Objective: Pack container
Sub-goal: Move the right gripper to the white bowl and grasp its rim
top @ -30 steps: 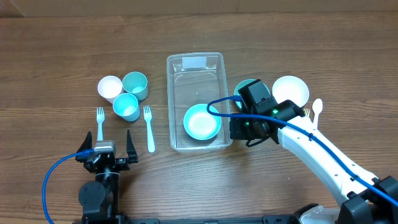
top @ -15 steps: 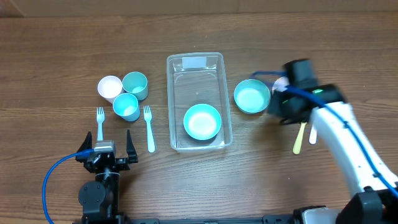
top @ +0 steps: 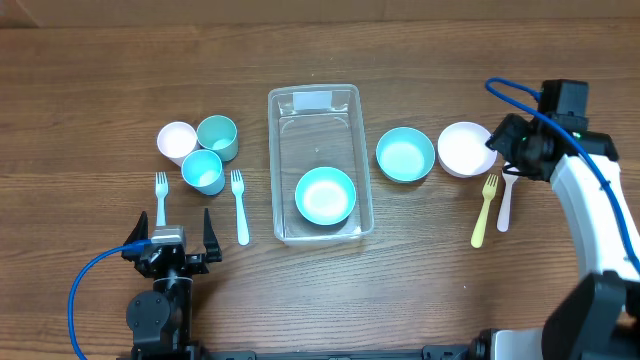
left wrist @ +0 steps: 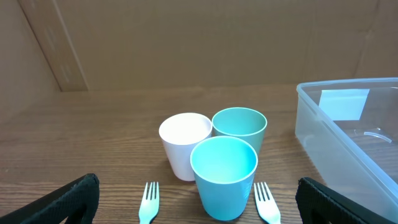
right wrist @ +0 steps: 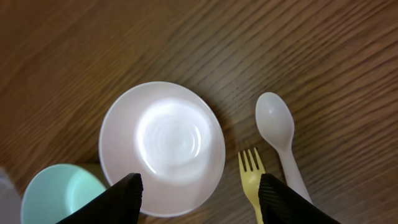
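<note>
Right gripper (right wrist: 198,198) moved off above white bowl (top: 466,149) (wood-grain table (top: 100,80), cardboard backdrop (left wrist: 186,43)).

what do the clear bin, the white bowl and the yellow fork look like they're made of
The container looks like clear, glossy plastic: the wooden table shows through its walls and floor. The white bowl seems to be smooth plastic, possibly melamine, with a soft sheen and faint rings in its base. The yellow fork looks like thin moulded plastic with a duller finish.

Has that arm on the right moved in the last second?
Yes. The right gripper swung to the right, away from the clear container, and now sits at the white bowl.
</note>
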Controlling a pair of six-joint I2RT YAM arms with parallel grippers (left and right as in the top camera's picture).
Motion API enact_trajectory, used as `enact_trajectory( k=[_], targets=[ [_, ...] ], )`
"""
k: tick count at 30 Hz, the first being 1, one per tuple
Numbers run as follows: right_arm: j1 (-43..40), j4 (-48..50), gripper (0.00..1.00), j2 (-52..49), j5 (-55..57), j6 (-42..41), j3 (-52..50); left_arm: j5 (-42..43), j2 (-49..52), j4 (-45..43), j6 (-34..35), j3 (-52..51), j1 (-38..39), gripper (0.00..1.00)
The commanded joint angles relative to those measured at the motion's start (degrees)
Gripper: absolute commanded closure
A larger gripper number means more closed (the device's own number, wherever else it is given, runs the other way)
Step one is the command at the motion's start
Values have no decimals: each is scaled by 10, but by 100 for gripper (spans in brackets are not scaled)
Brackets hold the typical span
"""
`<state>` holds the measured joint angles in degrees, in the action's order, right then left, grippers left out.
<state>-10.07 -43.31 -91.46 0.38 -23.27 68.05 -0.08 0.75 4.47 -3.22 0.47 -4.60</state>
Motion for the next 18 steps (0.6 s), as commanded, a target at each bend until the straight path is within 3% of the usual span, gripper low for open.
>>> enact_trajectory(
  k=[1, 8, 18],
  targets=[
    [-6, 15, 40, -57, -8, 32, 9, -1, -4, 0, -9, -2, 1, 0],
    [-6, 43, 40, -126, -32, 68, 9, -1, -4, 0, -9, -2, 1, 0],
    [-6, 46, 61, -126, -31, 68, 9, -1, -4, 0, -9, -2, 1, 0]
  ],
)
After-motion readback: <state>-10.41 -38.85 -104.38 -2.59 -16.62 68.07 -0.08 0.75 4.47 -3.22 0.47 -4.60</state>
